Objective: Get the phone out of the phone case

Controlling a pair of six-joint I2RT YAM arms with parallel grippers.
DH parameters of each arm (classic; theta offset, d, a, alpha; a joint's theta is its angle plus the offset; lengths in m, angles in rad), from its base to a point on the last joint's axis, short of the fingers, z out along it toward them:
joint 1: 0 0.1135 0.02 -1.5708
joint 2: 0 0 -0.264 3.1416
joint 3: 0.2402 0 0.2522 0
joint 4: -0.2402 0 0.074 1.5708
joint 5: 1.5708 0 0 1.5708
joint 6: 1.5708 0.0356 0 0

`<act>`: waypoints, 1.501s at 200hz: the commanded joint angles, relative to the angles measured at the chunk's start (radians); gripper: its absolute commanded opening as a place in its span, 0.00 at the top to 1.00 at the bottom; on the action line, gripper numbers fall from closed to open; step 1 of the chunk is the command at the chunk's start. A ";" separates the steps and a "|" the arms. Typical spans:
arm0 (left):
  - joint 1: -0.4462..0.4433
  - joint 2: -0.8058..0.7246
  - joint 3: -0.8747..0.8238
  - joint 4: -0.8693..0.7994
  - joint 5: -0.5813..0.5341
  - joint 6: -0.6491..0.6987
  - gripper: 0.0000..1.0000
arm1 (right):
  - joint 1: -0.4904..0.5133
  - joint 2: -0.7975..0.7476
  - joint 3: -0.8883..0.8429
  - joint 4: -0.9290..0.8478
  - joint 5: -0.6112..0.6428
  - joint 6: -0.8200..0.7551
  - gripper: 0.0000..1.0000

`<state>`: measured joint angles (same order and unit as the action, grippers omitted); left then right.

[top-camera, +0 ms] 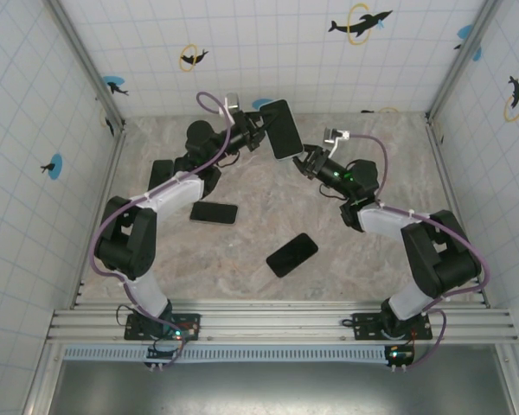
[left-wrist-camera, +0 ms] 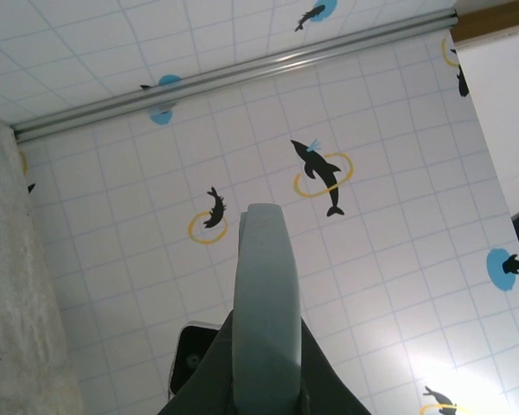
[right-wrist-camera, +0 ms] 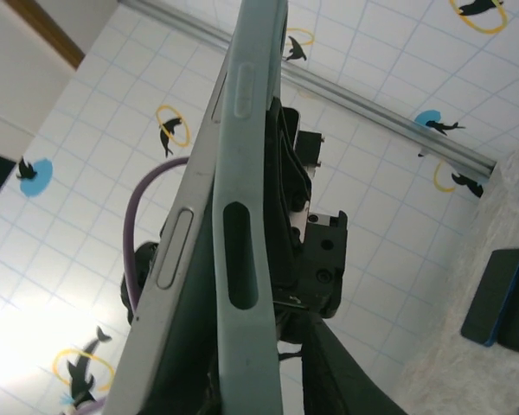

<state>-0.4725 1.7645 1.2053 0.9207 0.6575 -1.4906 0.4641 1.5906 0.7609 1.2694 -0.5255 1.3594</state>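
Observation:
The phone (top-camera: 281, 128) in its grey-green phone case is held up off the table at the back, between both arms. My left gripper (top-camera: 258, 131) is shut on the case's left edge. In the left wrist view the case edge (left-wrist-camera: 264, 303) rises straight up between the dark fingers (left-wrist-camera: 329, 385). My right gripper (top-camera: 307, 158) is closing on the lower right corner. In the right wrist view the phone's silver side (right-wrist-camera: 169, 285) stands slightly apart from the case edge (right-wrist-camera: 246, 173) low down, with one dark finger (right-wrist-camera: 355, 372) beside them.
A black phone (top-camera: 291, 254) lies face up in the middle of the table, and another (top-camera: 214, 212) lies nearer the left arm. Dark cases (top-camera: 160, 173) lie at the left, with dark, blue-edged ones (right-wrist-camera: 502, 298) in the right wrist view. Tiled walls close in three sides.

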 commanded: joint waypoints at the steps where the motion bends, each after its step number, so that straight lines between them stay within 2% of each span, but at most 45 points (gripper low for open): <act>1: -0.011 -0.045 -0.007 -0.016 -0.027 0.043 1.00 | 0.016 -0.018 0.030 0.027 0.063 0.027 0.81; 32: -0.011 -0.048 0.010 -0.061 -0.024 0.078 0.91 | 0.015 -0.020 0.026 0.039 0.065 0.026 0.88; 67: -0.007 -0.052 0.036 -0.093 -0.015 0.117 0.65 | 0.010 0.004 0.009 0.138 0.071 0.064 0.95; 87: 0.000 -0.070 0.040 -0.152 -0.028 0.152 0.47 | 0.008 0.011 0.003 0.169 0.074 0.078 0.97; 101: 0.003 -0.088 0.042 -0.205 -0.043 0.187 0.40 | 0.007 0.011 0.001 0.170 0.076 0.078 0.97; 125: 0.003 -0.134 0.036 -0.324 -0.089 0.253 0.36 | 0.000 0.010 -0.010 0.179 0.107 0.079 0.98; 139: 0.003 -0.175 0.008 -0.410 -0.139 0.288 0.29 | -0.004 0.009 -0.013 0.177 0.133 0.078 0.99; 172: -0.030 -0.292 -0.153 -0.421 -0.240 0.230 0.28 | -0.003 0.015 -0.006 0.159 0.229 0.056 1.00; 217: -0.138 -0.385 -0.265 -0.402 -0.381 0.139 0.28 | 0.013 0.018 -0.011 0.109 0.379 -0.026 1.00; 265: -0.234 -0.362 -0.237 -0.378 -0.499 0.033 0.29 | 0.047 0.031 -0.013 0.125 0.451 -0.090 1.00; 300: -0.265 -0.304 -0.181 -0.308 -0.488 -0.038 0.35 | 0.057 0.037 -0.026 0.138 0.463 -0.100 1.00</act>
<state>-0.7204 1.4246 0.9619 0.5381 0.1997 -1.4494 0.5125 1.6230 0.7425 1.3113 -0.1055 1.2930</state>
